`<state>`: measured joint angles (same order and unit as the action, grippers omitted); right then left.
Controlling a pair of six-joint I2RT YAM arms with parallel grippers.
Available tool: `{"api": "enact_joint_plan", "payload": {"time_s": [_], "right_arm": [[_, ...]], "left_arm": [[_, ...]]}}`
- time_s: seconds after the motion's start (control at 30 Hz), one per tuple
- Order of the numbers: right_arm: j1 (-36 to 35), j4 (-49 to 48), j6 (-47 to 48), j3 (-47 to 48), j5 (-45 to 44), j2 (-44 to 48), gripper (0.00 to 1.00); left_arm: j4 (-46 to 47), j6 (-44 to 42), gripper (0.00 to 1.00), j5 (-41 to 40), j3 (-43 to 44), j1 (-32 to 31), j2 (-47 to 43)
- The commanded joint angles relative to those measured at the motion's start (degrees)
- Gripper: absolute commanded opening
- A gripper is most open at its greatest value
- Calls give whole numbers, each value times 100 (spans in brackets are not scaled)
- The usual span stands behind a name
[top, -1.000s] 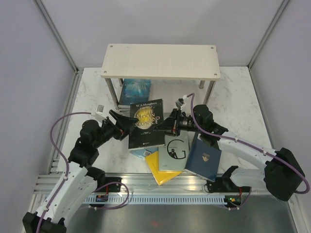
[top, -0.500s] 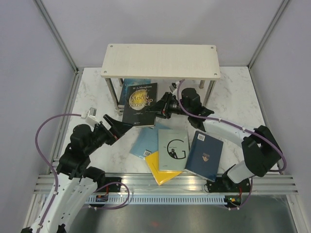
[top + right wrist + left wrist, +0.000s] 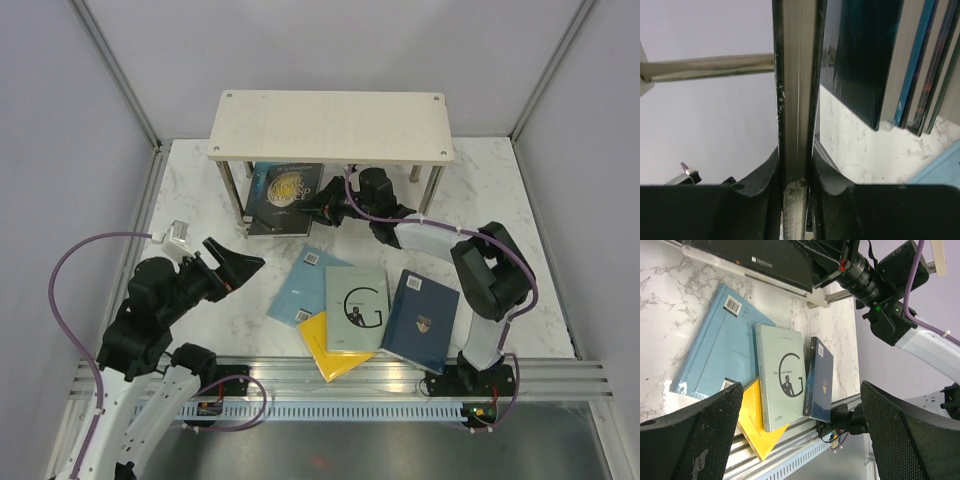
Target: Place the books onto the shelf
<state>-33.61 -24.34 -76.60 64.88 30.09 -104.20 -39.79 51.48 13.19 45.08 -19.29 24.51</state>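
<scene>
– Pinching the black book [image 3: 284, 192] by its right edge: right gripper [image 3: 320, 206], jaws clamped on the page side, clear in the right wrist view.
– Book's where?
– Under the shelf [image 3: 330, 125] top board, left half, near edge poking out past the board. Flat or tilted, can't tell.
– Left gripper [image 3: 240, 262]?
– Jaws spread wide, gripping nothing, over the marble table [image 3: 190, 200], left of the pile.
– Pile?
– Light blue book [image 3: 300, 285] and yellow book [image 3: 328, 350] tucked under the white "G" book [image 3: 358, 300]; navy book [image 3: 420, 320] against its right edge. All near the front rail, with open marble between pile and shelf.
</scene>
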Motion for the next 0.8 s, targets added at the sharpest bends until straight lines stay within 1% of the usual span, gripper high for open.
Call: {"api": "enact_joint_plan", "payload": {"time_s": [0.0,0.1,0.23,0.4,0.73,0.77], "right_arm": [[179,-1284,-250,656,76,-187,0],[240,-1170,-172,1095,138,-678,0],[284,-547,135,1903,313,-1119,0],[284,296,531,2563,428,-1488,0],[240,1106,989,3013,735,-1875,0],[223,1133,998,3021,736,-1910,5]], "left_arm": [[-283,-446,100,-176,308,30,106],[-345,-525,100,-229,396,30,176],[-345,-622,100,-299,493,30,326],[-284,-710,100,-405,563,30,458],[-38,-666,100,-431,423,30,528],[-20,-657,100,-431,397,30,528]]}}
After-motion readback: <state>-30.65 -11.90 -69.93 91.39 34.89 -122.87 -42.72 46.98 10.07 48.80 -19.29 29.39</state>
